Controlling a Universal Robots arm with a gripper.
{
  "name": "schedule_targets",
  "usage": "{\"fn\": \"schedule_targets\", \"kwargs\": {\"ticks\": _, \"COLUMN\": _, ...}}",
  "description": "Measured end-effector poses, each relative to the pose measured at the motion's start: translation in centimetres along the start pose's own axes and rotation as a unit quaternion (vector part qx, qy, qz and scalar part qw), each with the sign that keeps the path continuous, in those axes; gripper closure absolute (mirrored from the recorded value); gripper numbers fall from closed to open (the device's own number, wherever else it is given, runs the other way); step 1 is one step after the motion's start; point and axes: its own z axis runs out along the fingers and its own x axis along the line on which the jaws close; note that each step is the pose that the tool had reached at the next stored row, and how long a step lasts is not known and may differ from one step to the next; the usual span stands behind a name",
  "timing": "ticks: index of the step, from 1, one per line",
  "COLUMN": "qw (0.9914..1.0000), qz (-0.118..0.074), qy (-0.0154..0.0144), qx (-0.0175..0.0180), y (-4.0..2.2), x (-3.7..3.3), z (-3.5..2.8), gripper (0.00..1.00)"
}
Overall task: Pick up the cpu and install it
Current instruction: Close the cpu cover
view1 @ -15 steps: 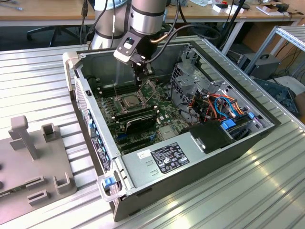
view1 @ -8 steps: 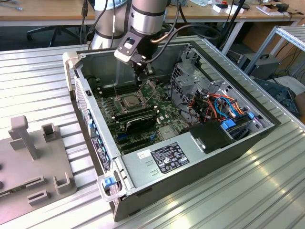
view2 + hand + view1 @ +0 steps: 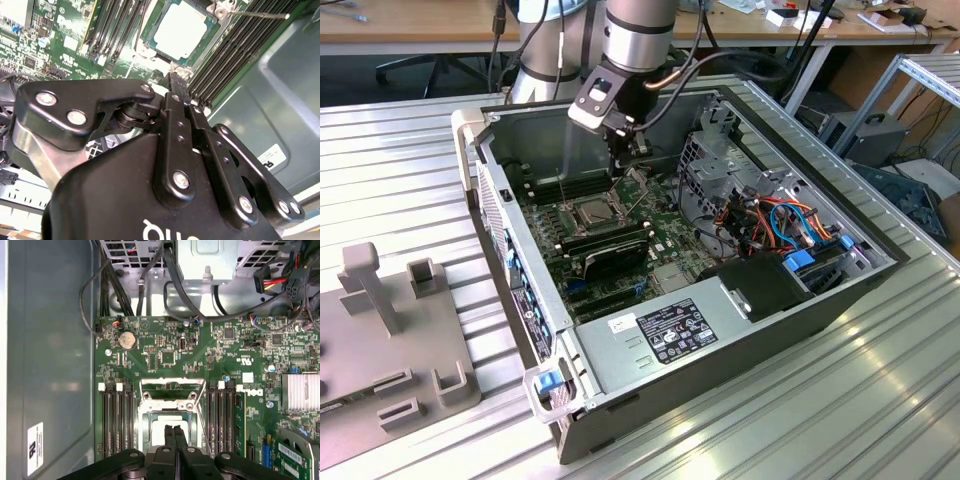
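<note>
Hovering inside the case (image 3: 50,365) with gripper (image 3: 173,431) fingertips pressed together, pinching nothing. Finding the cpu (image 3: 179,31) seated flat in the socket (image 3: 172,405), mid-motherboard (image 3: 165,342), between the memory-slot banks (image 3: 116,420). Lying just past the fingertips, almost straight under them; square, so no long axis to match.
</note>
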Motion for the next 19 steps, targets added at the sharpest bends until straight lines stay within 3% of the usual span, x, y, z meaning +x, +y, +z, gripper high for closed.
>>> {"fn": "schedule_targets", "kwargs": {"ticks": 11, "qw": 1.00000, "qz": 0.000, "qy": 0.0000, "qx": 0.0000, "y": 2.37, "x": 0.03, "z": 0.11, "gripper": 0.89}}
{"fn": "schedule_targets", "kwargs": {"ticks": 14, "qw": 1.00000, "qz": 0.000, "qy": -0.0001, "qx": 0.0000, "y": 3.76, "x": 0.05, "z": 0.17, "gripper": 0.89}}
{"fn": "schedule_targets", "kwargs": {"ticks": 19, "qw": 1.00000, "qz": 0.000, "qy": 0.0000, "qx": 0.0000, "y": 5.36, "x": 0.07, "z": 0.25, "gripper": 0.89}}
